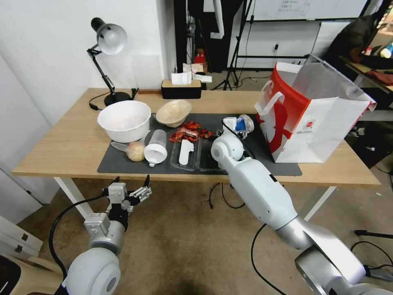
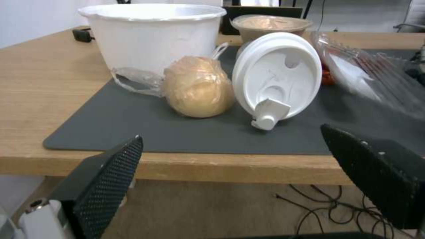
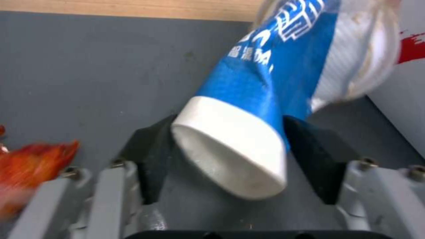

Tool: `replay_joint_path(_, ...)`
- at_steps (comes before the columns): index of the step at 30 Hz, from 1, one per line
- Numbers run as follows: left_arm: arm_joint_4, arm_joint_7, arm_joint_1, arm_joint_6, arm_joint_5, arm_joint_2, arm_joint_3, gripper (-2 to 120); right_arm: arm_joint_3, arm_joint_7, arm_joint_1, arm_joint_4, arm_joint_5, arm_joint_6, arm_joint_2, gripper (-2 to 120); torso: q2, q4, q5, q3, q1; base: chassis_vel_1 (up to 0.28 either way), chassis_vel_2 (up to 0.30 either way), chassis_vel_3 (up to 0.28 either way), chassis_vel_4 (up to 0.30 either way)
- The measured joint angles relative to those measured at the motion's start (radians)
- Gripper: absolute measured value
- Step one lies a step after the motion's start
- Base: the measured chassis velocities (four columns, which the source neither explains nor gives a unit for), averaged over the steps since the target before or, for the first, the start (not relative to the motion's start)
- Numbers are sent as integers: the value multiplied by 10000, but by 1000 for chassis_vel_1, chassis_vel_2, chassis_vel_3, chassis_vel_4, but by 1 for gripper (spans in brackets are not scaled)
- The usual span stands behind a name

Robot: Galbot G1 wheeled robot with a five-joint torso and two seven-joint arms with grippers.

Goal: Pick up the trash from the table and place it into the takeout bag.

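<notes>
- On the dark grey mat (image 1: 123, 164), just beside the takeout bag (image 1: 311, 123), the blue-and-white paper cup (image 3: 261, 89) lies on its side with the right gripper (image 3: 230, 156) pinching it — one black pad on each flank near its white base, which looks squashed to an oval.
- The takeout bag stands upright at the mat's right end on the table (image 1: 61, 151), its mouth open; its red-printed white wall shows at the edge of the right wrist view, close to the cup's far end.
- In the head view the right arm reaches over the table edge and covers most of the cup and gripper, so only a blue and white sliver appears beyond the wrist.
- Red crayfish shells lie in a heap mid-mat, next to a clear plastic tray (image 1: 186, 153) holding a white utensil.
- Farther left lie the clear plastic lidded cup (image 2: 277, 78), tipped over with its lid toward the table edge, and the beige lump (image 2: 198, 87) touching it, wrapped in thin film.
- Behind them stand a big white bowl (image 1: 124, 119) and the tan bowl (image 1: 173, 112).
- The left gripper (image 1: 131, 193) hangs below the table's front edge, fingers spread wide, touching nothing.
- At the back: a desk lamp (image 1: 107, 45) and a tissue box (image 1: 181, 88).
</notes>
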Motion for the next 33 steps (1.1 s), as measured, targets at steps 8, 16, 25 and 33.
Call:
replay_joint_path(8,-29,-2,23,-4,28,-1,-2,100,20,33,-12,49,131,131,0,38,1,-3,-1,0,0,0,0,0,0)
replay_joint_path(16,-45,-6,36,-17,41,-4,-16,100,65,-120,-124,163,-55,383,6,36,2,1,1,3,0,0,0,0,0)
replay_joint_path(25,-64,-17,25,-33,56,-4,-19,100,98,-584,-430,828,-1220,969,-404,36,1,1,2,3,1,0,0,0,0)
replay_joint_path(33,-126,-33,61,-51,75,-3,-70,100,80,-1102,-544,1851,-1778,1243,-982,36,1,0,0,1,0,0,0,0,0)
